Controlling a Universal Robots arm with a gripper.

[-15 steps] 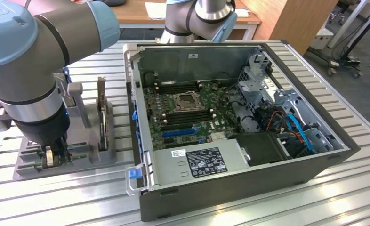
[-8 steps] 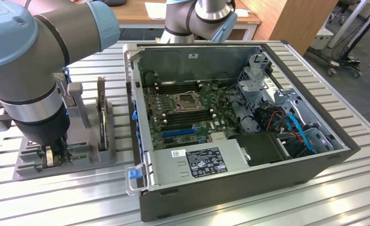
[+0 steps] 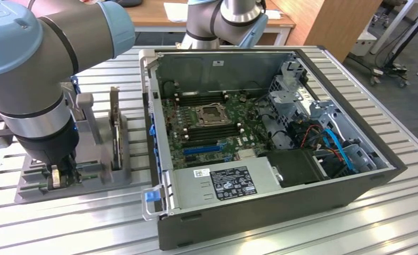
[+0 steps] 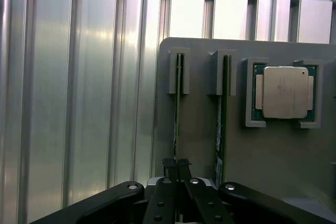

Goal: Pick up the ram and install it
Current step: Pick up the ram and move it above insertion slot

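At eight o'clock in the exterior view, the tool (image 3: 56, 179) stands low over the grey holder (image 3: 32, 192) on the counter (image 3: 81, 228). It pinches the ram (image 4: 178, 103), which stands on edge in its slot. A second stick (image 4: 224, 103) stands just beside it, then a CPU (image 4: 285, 92). The open case (image 3: 280, 207) sits at the holder's three o'clock.

I see an open case (image 3: 351, 186) lying on the ribbed bench (image 3: 67, 228), its motherboard (image 3: 227, 135) exposed and a labelled power supply (image 3: 223, 183) at the near side. On the exterior view's left, a grey holder (image 3: 95, 180) carries an upright card (image 3: 115, 127) and a CPU (image 4: 285, 92).
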